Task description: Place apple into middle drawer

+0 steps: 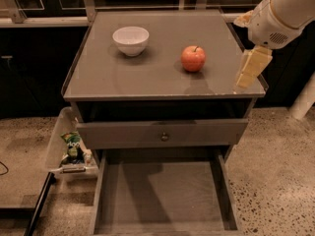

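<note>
The red-orange apple stands upright on the grey top of the cabinet, right of centre. My gripper hangs from the white arm over the cabinet top's right edge, to the right of the apple and apart from it, holding nothing. The middle drawer is pulled out wide below, with a bare flat floor and low side walls. Nothing lies in it.
A white bowl stands on the cabinet top, left of the apple. A drawer front with a small round knob sits above the open drawer. A pale bin with a green snack bag stands on the floor at the left.
</note>
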Available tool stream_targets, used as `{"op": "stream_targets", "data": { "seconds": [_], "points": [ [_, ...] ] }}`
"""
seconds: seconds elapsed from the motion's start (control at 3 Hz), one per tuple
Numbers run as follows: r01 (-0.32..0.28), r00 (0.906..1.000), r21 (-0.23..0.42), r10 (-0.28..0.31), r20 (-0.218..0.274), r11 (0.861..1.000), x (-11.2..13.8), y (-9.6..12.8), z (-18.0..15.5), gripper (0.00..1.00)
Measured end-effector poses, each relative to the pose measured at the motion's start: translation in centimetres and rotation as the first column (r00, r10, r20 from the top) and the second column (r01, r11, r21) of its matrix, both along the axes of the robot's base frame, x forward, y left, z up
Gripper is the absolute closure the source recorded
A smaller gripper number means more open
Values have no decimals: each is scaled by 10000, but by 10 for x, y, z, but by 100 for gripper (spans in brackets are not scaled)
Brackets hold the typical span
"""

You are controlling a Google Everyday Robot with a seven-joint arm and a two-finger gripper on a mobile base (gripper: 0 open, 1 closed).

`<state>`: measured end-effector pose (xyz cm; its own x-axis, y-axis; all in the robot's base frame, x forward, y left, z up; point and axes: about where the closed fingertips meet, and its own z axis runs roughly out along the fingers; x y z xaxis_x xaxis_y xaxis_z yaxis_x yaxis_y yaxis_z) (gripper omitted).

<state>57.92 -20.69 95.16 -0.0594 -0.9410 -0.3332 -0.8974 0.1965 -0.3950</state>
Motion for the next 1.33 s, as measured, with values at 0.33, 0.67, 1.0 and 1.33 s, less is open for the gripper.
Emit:
{"op": "stream_targets", "data": {
  "seconds": [0.33, 0.67, 1.0, 1.33],
  "points": [
    [1, 10000, 2, -1, -1, 10000, 0, 0, 0, 0],
    [369, 9987, 674, -343, -384, 9970, 13, -1, -6, 0],
    [703, 9968, 1554, -633, -495, 9854, 51, 1, -12, 0],
    [576, 9981, 2433, -509, -338, 9682, 93, 8, -18, 0]
  ]
}}
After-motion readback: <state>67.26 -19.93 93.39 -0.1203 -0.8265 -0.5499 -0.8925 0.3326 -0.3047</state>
